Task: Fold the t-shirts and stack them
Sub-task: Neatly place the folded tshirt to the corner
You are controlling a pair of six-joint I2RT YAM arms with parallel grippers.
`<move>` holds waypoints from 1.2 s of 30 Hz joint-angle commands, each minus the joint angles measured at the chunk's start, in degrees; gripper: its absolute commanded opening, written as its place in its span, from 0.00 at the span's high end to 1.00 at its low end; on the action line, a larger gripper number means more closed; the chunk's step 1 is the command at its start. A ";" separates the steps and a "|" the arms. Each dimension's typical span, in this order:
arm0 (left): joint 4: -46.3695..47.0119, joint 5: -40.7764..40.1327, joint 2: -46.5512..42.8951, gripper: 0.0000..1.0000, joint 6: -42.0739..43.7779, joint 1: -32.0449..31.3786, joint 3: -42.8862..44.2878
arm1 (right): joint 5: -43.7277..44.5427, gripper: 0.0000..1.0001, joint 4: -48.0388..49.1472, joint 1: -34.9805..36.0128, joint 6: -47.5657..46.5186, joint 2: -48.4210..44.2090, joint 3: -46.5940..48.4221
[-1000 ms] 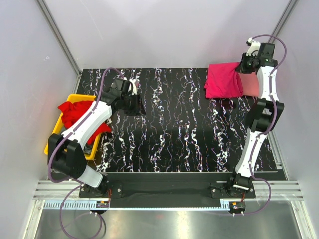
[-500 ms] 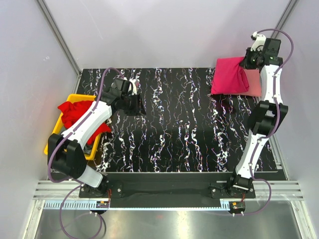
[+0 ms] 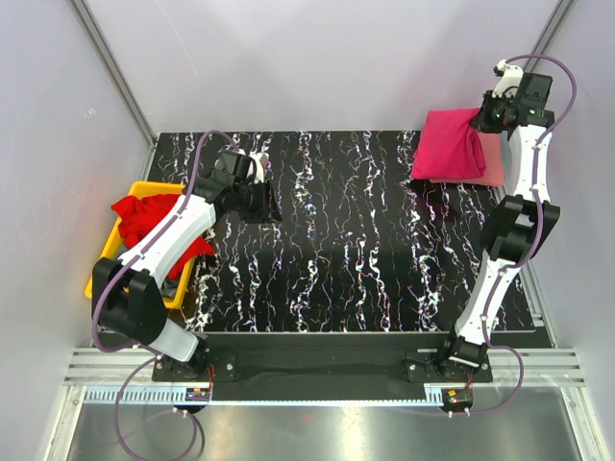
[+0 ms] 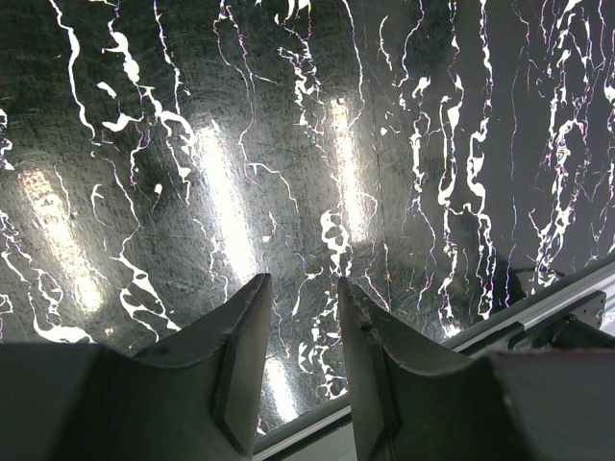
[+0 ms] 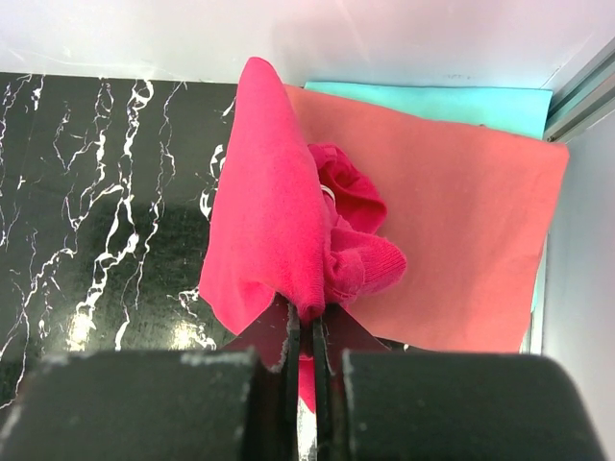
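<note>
My right gripper [image 3: 478, 120] [image 5: 309, 317] is shut on a bunched edge of the folded magenta t-shirt [image 3: 447, 144] [image 5: 269, 221] at the table's back right corner. The shirt hangs and drapes partly over a salmon t-shirt [image 3: 492, 165] [image 5: 461, 240] that lies folded flat. A red t-shirt [image 3: 144, 216] is heaped in the yellow bin [image 3: 106, 264] at the left, with dark grey cloth [image 3: 177, 280] under it. My left gripper [image 3: 267, 209] [image 4: 303, 283] hovers open over the bare table beside the bin, nothing between its fingers.
A teal cloth [image 5: 432, 96] peeks out beneath the salmon shirt against the back wall. The black marbled table [image 3: 336, 240] is bordered by white walls and a metal frame rail [image 4: 538, 307] at its edge. The right wall stands close to the stack.
My right gripper has carried the magenta shirt to the right and back, so it now lies further over the salmon shirt. The left arm has not moved.
</note>
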 commanded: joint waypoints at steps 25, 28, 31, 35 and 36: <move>0.60 0.67 0.82 0.61 1.42 -0.19 0.47 | 8.82 0.92 9.33 -2.23 -2.89 16.68 18.02; 0.59 0.58 1.26 0.61 1.42 -0.19 0.55 | 12.16 0.74 11.53 -2.58 -3.06 20.63 22.57; 0.59 0.40 1.52 0.61 1.42 -0.19 0.73 | 15.50 0.50 14.26 -2.58 -3.24 21.00 23.47; 0.51 0.49 1.79 0.61 1.34 -0.19 0.73 | 17.35 0.30 16.46 -2.58 -2.80 17.66 19.34; 0.59 0.49 1.61 0.61 1.25 -0.19 0.73 | 17.61 0.30 16.02 -2.58 -2.63 16.61 18.90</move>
